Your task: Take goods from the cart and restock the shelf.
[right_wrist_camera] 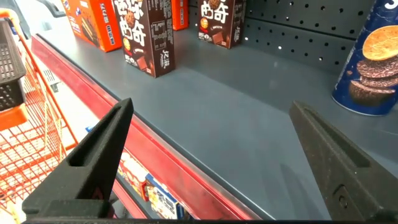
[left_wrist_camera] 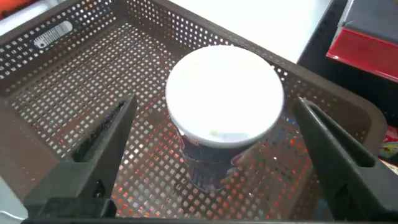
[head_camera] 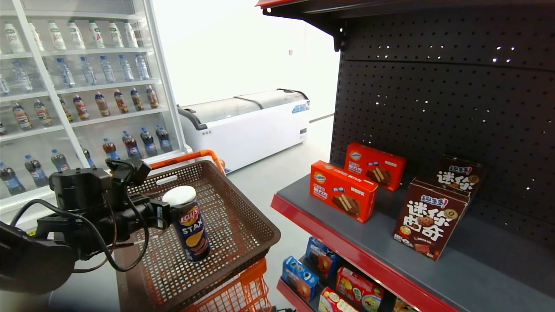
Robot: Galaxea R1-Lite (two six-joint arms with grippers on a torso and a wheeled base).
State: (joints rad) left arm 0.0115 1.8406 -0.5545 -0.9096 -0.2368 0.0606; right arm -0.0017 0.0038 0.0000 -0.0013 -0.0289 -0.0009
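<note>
Currently left gripper [left_wrist_camera: 212,104] is hovering with fingers spread apart, flanking but not touching the chips can [head_camera: 190,225] sitting inside the brown cart basket [head_camera: 256,225], likely lining up a grasp on its dark blue, white-lidded tube, while right gripper [right_wrist_camera: 211,109] is hovering open over the grey shelf [right_wrist_camera: 236,130].
</note>
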